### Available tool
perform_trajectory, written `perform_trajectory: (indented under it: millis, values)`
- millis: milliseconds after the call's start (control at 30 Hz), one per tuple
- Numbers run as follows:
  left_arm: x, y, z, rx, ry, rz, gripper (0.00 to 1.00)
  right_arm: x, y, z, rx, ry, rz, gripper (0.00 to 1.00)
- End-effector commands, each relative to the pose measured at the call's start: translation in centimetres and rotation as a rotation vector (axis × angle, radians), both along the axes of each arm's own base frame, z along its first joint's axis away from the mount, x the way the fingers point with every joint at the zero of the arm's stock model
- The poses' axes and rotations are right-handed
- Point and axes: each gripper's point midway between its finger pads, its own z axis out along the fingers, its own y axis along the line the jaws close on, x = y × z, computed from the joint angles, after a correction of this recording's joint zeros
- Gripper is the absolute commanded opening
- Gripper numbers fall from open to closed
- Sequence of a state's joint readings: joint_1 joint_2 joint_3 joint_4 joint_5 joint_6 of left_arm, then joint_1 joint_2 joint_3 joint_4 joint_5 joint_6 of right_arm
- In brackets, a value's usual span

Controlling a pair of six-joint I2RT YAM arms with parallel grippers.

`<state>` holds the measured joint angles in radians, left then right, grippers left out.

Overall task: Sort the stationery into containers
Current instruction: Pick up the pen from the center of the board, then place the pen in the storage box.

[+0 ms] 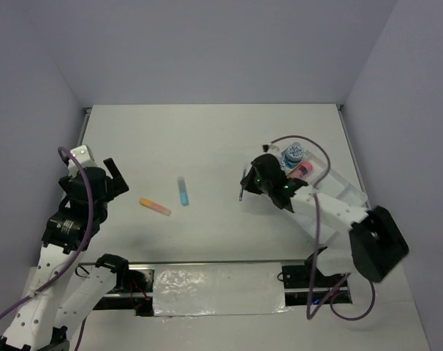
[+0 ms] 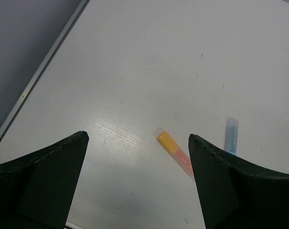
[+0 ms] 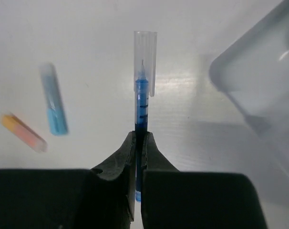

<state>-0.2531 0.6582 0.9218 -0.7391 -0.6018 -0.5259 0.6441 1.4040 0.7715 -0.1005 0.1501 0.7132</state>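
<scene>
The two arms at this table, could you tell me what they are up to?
The right gripper is shut on a thin blue pen beside the white tray, which holds a patterned tub and a pink marker. The left gripper hangs open near the yellow-orange stick; the light-blue stick lies nearby.

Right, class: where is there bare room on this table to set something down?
Bare: the far half of the white table, beyond the light-blue stubby stick and yellow-orange stubby stick. Crowded: the white plastic tray, under the right arm.
</scene>
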Motion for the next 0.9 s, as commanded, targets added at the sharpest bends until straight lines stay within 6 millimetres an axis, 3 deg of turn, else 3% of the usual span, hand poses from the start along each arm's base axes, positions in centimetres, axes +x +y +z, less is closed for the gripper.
perform_trajectory:
  millis: [0,67,100,133,200,233,333,433,700,733,833,867]
  values:
    - [0.4,-0.3,1.1,-0.004,-0.048,-0.015,0.99,2.4,-6.1,5.1,0.160,-0.157,-0.304,0.00]
    - [0.4,-0.4,1.1,-0.007,-0.049,-0.020,0.99,2.0,-10.3,4.2,0.152,-0.127,-0.427,0.00]
    - [0.4,-0.3,1.1,-0.005,-0.049,-0.020,0.99,1.7,-12.0,4.9,0.163,-0.150,-0.466,0.00]
    - [0.4,-0.3,1.1,-0.004,-0.048,-0.020,0.99,1.8,-15.1,4.1,0.141,-0.141,-0.553,0.00]
    - [0.4,-0.4,1.1,-0.006,-0.051,-0.023,0.99,1.0,-18.0,3.4,0.093,-0.123,-0.612,0.00]
    - [0.4,-0.4,1.1,-0.007,-0.050,-0.022,0.99,0.8,-20.5,2.9,0.074,-0.108,-0.676,0.00]
    - [0.4,-0.4,1.1,-0.006,-0.049,-0.024,0.99,0.0,-23.8,1.6,0.057,-0.059,-0.724,0.01]
    - [0.4,-0.4,1.1,-0.005,-0.047,-0.026,0.99,-0.7,-25.5,0.9,0.044,-0.043,-0.734,0.03]
    - [0.4,-0.4,1.1,-0.006,-0.049,-0.028,0.99,-1.9,-26.6,-0.7,0.018,-0.013,-0.733,0.07]
    - [0.4,-0.4,1.1,-0.006,-0.050,-0.026,0.99,-2.1,-26.8,-0.8,0.011,-0.008,-0.735,0.12]
    - [0.4,-0.4,1.1,-0.007,-0.049,-0.026,0.99,-2.5,-26.8,-1.1,0.000,0.000,-0.735,0.46]
    - [0.4,-0.4,1.1,-0.005,-0.047,-0.026,0.99,-2.4,-26.6,-0.8,0.007,-0.012,-0.721,0.50]
